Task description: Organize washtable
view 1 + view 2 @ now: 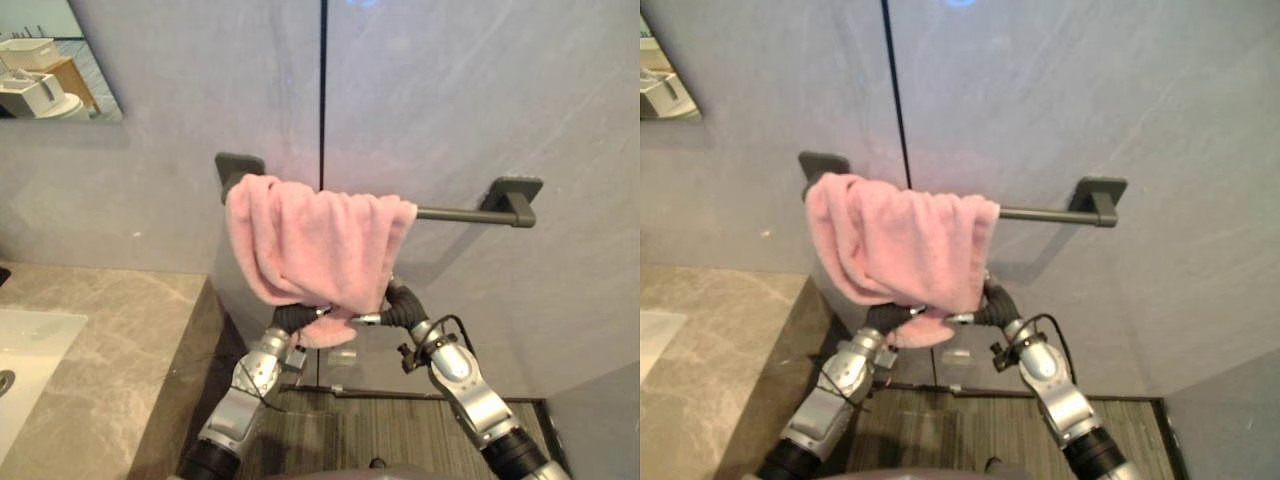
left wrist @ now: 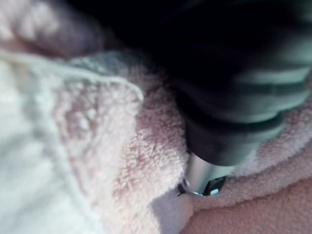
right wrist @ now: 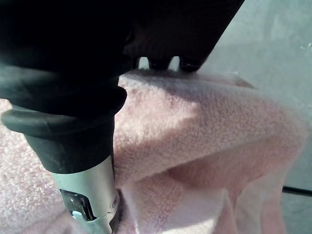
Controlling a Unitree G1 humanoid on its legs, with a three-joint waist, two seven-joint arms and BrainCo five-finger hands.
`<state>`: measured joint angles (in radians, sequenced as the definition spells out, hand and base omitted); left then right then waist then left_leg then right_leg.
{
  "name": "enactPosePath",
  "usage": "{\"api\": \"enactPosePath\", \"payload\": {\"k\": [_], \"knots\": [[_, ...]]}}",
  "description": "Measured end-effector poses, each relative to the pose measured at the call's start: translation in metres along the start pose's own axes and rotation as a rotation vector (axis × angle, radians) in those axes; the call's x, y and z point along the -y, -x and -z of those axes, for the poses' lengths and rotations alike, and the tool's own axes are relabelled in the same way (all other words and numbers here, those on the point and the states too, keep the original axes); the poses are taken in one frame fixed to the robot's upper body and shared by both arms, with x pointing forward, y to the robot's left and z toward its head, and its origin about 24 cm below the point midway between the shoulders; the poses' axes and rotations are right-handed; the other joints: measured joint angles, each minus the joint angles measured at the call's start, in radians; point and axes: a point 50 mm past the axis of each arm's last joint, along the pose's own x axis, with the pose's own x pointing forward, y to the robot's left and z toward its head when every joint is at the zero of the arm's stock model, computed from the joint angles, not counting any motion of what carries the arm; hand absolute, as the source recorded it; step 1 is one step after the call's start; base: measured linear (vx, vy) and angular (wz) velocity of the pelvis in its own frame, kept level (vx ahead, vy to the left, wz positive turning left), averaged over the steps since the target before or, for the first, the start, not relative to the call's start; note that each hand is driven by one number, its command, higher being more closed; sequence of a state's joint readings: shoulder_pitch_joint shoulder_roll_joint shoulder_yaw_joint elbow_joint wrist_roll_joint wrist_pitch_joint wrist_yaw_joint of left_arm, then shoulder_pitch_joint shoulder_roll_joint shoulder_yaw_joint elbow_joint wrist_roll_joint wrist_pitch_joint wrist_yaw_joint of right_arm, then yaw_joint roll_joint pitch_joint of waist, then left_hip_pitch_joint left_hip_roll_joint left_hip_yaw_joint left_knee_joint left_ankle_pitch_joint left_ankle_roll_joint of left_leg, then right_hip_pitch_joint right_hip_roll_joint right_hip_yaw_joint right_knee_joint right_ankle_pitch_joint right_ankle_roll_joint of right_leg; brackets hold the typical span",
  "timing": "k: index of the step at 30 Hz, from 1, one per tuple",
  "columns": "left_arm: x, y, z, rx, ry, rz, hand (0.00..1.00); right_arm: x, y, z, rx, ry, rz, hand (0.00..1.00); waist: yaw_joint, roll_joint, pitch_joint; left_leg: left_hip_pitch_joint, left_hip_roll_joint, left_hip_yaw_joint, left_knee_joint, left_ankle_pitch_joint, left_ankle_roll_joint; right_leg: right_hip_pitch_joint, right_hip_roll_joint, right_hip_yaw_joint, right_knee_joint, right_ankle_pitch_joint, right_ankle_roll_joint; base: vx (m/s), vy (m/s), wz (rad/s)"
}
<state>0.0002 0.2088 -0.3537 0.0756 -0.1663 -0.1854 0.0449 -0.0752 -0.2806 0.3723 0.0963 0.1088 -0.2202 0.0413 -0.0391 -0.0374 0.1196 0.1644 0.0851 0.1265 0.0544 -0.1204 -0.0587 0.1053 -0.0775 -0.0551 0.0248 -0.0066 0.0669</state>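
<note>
**Towel is on the bar, but bunched up**

Your pink towel (image 1: 315, 245) hangs over the dark bar (image 1: 455, 213) on the wall, at the bar's left end, past the end of the washtable (image 1: 110, 340). Your left hand (image 1: 295, 318) and right hand (image 1: 403, 305) are both at the towel's bottom edge. I cannot see enough of their fingers to tell if they grip it. I think you are on the hanging step. Next, spread the towel flat along the bar. Go slowly, or it may slip off.
</note>
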Motion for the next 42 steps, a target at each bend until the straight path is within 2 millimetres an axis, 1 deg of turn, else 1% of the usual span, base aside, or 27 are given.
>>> {"api": "enactPosePath", "payload": {"k": [3,4,6,9,13,20,25,30,34,39,42], "knots": [[0.004,-0.001,-0.004,0.018,0.012,0.007,1.00,-0.001,-0.006,0.004,-0.014,-0.012,0.022,0.00,0.001,-0.002,-0.001,-0.008,0.000,-0.003,0.001,0.000,0.000,-0.003,0.000,-0.003,-0.003,0.000,0.000,-0.01,-0.007,0.03],[0.004,-0.001,-0.005,0.022,0.012,0.009,1.00,-0.001,-0.007,0.004,-0.015,-0.014,0.022,1.00,0.001,-0.002,-0.001,-0.012,0.000,-0.006,0.002,0.000,0.000,-0.005,0.000,-0.005,-0.004,0.000,0.000,-0.01,-0.014,0.09],[0.005,-0.002,-0.008,0.038,0.015,0.011,1.00,-0.004,-0.011,0.007,-0.029,-0.025,0.022,1.00,0.003,-0.005,-0.002,-0.016,0.000,-0.012,0.004,0.000,0.000,-0.004,0.000,-0.012,-0.007,0.000,0.000,-0.01,-0.017,0.08],[0.007,-0.002,-0.010,0.050,0.022,0.011,1.00,-0.006,-0.013,0.006,-0.025,-0.034,0.020,1.00,0.004,-0.005,-0.003,-0.023,0.000,-0.017,0.008,0.000,0.000,-0.005,0.000,-0.017,-0.009,0.000,0.000,-0.01,-0.013,0.06],[0.007,-0.003,-0.011,0.060,0.024,0.007,1.00,-0.010,-0.020,0.007,-0.032,-0.033,0.004,1.00,0.005,-0.008,-0.004,-0.029,0.001,-0.022,0.016,0.000,0.000,-0.005,0.000,-0.021,-0.009,0.001,-0.001,-0.03,-0.012,0.04],[0.006,-0.006,-0.015,0.076,0.020,-0.003,1.00,-0.013,-0.022,0.005,-0.022,-0.047,0.000,1.00,0.010,-0.011,-0.006,-0.031,0.001,-0.024,0.017,0.000,0.000,-0.005,0.000,-0.023,-0.009,0.001,-0.001,-0.01,-0.002,0.00],[0.007,-0.007,-0.016,0.081,0.031,-0.007,1.00,-0.011,-0.022,0.004,-0.013,-0.065,0.025,1.00,0.010,-0.012,-0.007,-0.030,0.001,-0.023,0.017,0.000,0.000,-0.004,0.000,-0.022,-0.009,0.001,-0.001,0.00,0.000,0.00],[0.011,-0.008,-0.019,0.098,0.047,-0.007,1.00,-0.006,-0.015,0.000,0.012,-0.085,0.067,1.00,0.010,-0.012,-0.007,-0.026,0.001,-0.020,0.018,0.000,0.000,-0.003,0.000,-0.019,-0.009,0.001,-0.001,0.00,0.000,0.00],[0.013,-0.009,-0.026,0.129,0.061,-0.003,1.00,-0.001,-0.009,-0.008,0.052,-0.101,0.106,1.00,0.001,-0.012,-0.007,-0.006,0.001,-0.011,0.013,-0.001,0.000,0.009,0.000,-0.011,-0.007,0.001,-0.001,-0.01,0.000,-0.05],[0.019,-0.011,-0.029,0.144,0.087,0.012,1.00,0.003,-0.003,-0.012,0.077,-0.107,0.146,1.00,0.000,-0.010,-0.006,0.007,0.002,0.001,0.006,-0.001,0.000,0.011,0.001,0.000,-0.003,0.001,-0.001,-0.04,0.000,-0.07],[0.020,-0.011,-0.037,0.178,0.087,0.035,1.00,0.006,0.002,-0.019,0.110,-0.086,0.161,1.00,-0.002,-0.009,-0.006,0.012,0.001,0.006,0.003,-0.001,0.000,0.010,0.001,0.004,-0.003,0.001,0.000,-0.01,-0.001,-0.03]]}}
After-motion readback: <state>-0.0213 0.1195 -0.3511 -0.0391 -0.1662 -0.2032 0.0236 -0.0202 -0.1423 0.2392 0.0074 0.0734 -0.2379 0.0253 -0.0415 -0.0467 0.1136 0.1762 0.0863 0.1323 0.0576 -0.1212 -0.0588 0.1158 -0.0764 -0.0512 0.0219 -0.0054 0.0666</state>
